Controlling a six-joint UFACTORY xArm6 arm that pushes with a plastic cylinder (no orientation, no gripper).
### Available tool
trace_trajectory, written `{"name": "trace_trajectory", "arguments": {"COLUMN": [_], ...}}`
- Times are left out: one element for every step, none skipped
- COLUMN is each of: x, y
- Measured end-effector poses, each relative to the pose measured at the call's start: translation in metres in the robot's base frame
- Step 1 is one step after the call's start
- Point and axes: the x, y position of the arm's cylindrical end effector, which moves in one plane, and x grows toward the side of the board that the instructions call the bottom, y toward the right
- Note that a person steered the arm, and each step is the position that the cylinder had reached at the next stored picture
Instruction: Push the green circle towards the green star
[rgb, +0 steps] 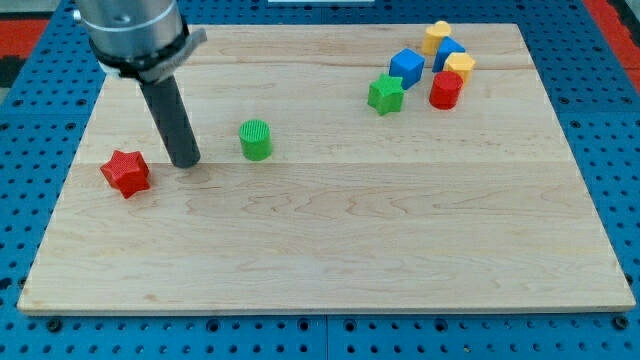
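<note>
The green circle (256, 140) stands on the wooden board left of centre. The green star (385, 94) lies toward the view's upper right, at the left edge of a cluster of blocks. My tip (186, 162) rests on the board to the left of the green circle, a short gap apart from it, and to the right of a red star (126, 172).
Around the green star lie a blue cube (406, 66), another blue block (449, 50), a yellow block (436, 36), a second yellow block (460, 66) and a red cylinder (446, 90). The board (330, 240) sits on a blue pegboard.
</note>
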Motion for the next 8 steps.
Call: {"name": "trace_trajectory", "arguments": {"x": [0.001, -0.040, -0.046, -0.007, 0.021, -0.017, -0.039, -0.009], "y": [0.018, 0.078, 0.151, 0.138, 0.157, 0.204, 0.207, 0.207]}}
